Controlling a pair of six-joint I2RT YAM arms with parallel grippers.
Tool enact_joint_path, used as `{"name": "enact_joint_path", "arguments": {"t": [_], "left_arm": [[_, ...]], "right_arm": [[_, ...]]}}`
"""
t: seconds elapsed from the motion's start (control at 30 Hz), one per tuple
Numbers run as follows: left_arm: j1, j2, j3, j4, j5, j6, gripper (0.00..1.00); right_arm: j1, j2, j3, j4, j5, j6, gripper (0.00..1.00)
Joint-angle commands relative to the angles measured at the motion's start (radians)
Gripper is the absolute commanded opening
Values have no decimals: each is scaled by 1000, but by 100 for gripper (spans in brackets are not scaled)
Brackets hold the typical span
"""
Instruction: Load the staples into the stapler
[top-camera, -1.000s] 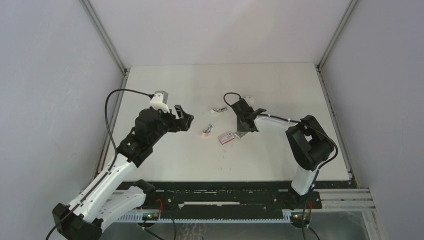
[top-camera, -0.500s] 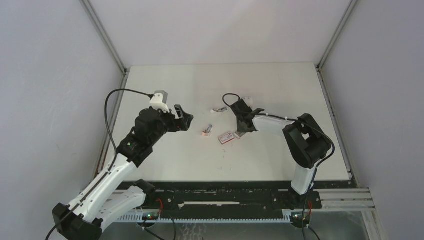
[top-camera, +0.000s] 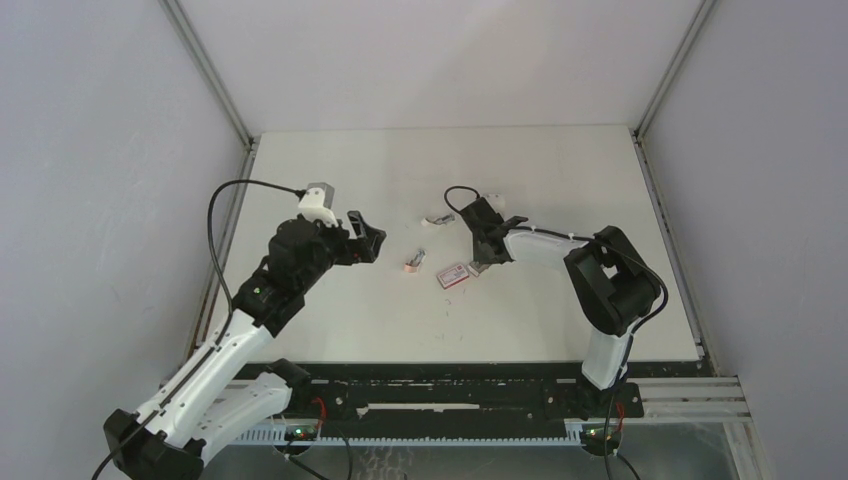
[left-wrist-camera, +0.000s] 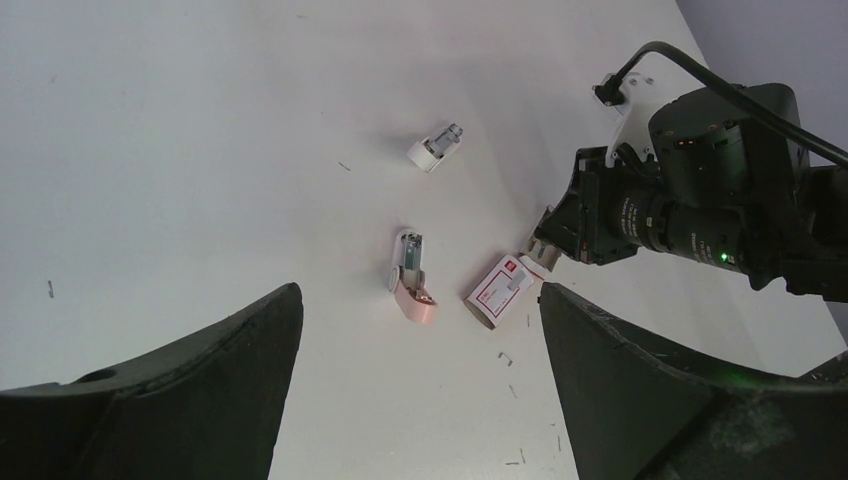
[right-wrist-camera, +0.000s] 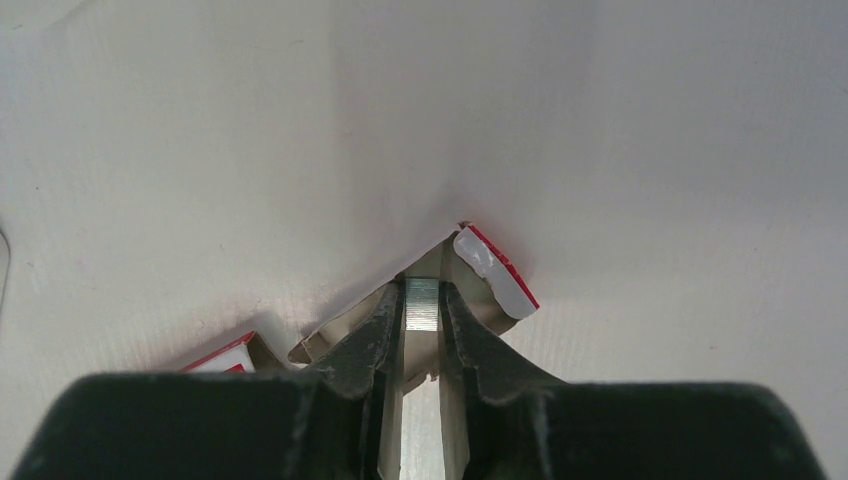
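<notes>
The right gripper (right-wrist-camera: 421, 296) pinches one silvery, ribbed staple strip (right-wrist-camera: 421, 310) between its two black fingers (right-wrist-camera: 375, 335), at the grey card tray (right-wrist-camera: 335, 335) lying just beside one flat red-and-white box (top-camera: 453, 275). Just left of the box lies one small pink-and-white stapler (left-wrist-camera: 408, 282), and farther back one white part with a metal tip (left-wrist-camera: 436, 152). The left gripper (top-camera: 366, 236) hangs spread wide, holding nothing, over the matte white table (top-camera: 560, 180).
</notes>
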Motion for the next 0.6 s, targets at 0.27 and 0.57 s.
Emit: {"name": "enact_joint_path", "arguments": {"t": [0.27,0.57], "left_arm": [[-44,-14,-108,255,120,-83,91],[-156,-22,-140,499,251,-84,91]], "right_arm": [[-38,-291,-36,85,-103,-25,9],[-115,-625,-208,304,-479,6,9]]}}
